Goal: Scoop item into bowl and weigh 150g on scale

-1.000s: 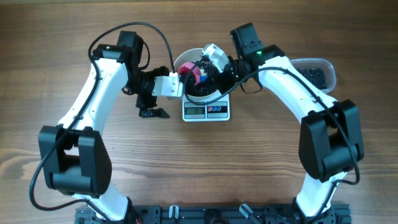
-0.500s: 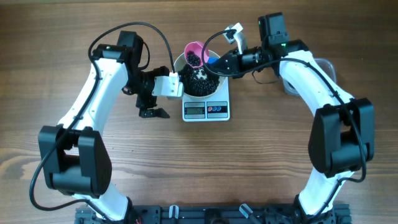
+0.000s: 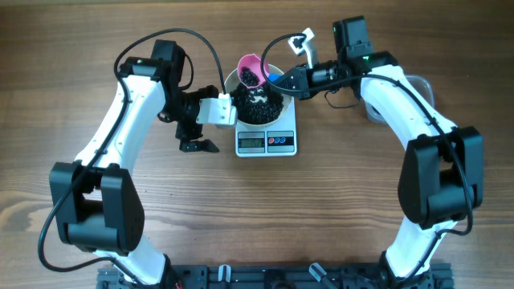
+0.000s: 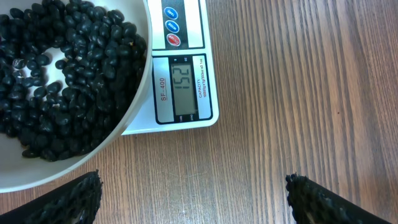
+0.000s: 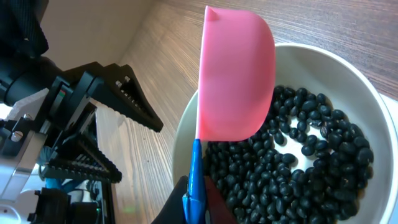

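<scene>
The white bowl sits on the scale, heaped with black beans. My right gripper is shut on the blue handle of a pink scoop. The scoop hovers over the bowl's far rim with some beans in it. In the right wrist view the scoop is tilted above the beans. My left gripper stands open and empty over bare table left of the scale. In the left wrist view the bowl and the scale display show; the digits look like 152.
A clear plastic tub with more beans stands at the back right, mostly hidden behind my right arm. The left arm's wrist and camera sit close against the bowl's left side. Wood table stretches in front of the scale.
A second ago the scoop was tipped low over the bowl. My right gripper has since lifted it back to the bowl's far rim and held it there. The left arm is still.
</scene>
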`<state>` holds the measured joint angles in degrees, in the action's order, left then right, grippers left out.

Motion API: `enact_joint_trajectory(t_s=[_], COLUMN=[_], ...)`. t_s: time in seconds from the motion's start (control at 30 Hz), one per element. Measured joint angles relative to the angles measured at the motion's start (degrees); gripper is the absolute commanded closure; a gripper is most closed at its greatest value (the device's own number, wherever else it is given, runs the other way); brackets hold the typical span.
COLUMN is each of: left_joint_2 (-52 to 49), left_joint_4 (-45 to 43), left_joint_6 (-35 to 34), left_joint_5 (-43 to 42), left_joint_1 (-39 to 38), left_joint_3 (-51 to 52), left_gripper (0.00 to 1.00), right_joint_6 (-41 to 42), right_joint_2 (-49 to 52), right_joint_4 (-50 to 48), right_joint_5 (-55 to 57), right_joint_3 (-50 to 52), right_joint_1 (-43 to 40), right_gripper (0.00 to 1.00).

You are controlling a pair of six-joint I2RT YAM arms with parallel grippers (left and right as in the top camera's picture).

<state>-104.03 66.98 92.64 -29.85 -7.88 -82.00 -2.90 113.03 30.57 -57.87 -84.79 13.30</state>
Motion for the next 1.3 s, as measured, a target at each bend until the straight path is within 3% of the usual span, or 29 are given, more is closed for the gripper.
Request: enact_joint_trajectory(t_s=[0.27,0.87,1.3], left_joint_2=[0.0,0.0,0.0], left_joint_4=[0.0,0.0,0.0], left_joint_6=[0.0,0.0,0.0], left_joint_5=[0.0,0.0,0.0], left_joint_1=[0.0,0.0,0.0], left_joint_3=[0.0,0.0,0.0], left_gripper=[0.0,0.0,0.0], right_joint_6=[4.5,5.73,5.42], right_joint_2=[0.0,0.0,0.0], right_joint_4=[0.76,0.17,-2.21], right_joint_5=[3.48,9.25,4.31], right_joint_3=[0.0,0.0,0.0], right_joint_1=[-0.72,-4.52,-4.5], right_gripper=[0.96,0.96,0.96])
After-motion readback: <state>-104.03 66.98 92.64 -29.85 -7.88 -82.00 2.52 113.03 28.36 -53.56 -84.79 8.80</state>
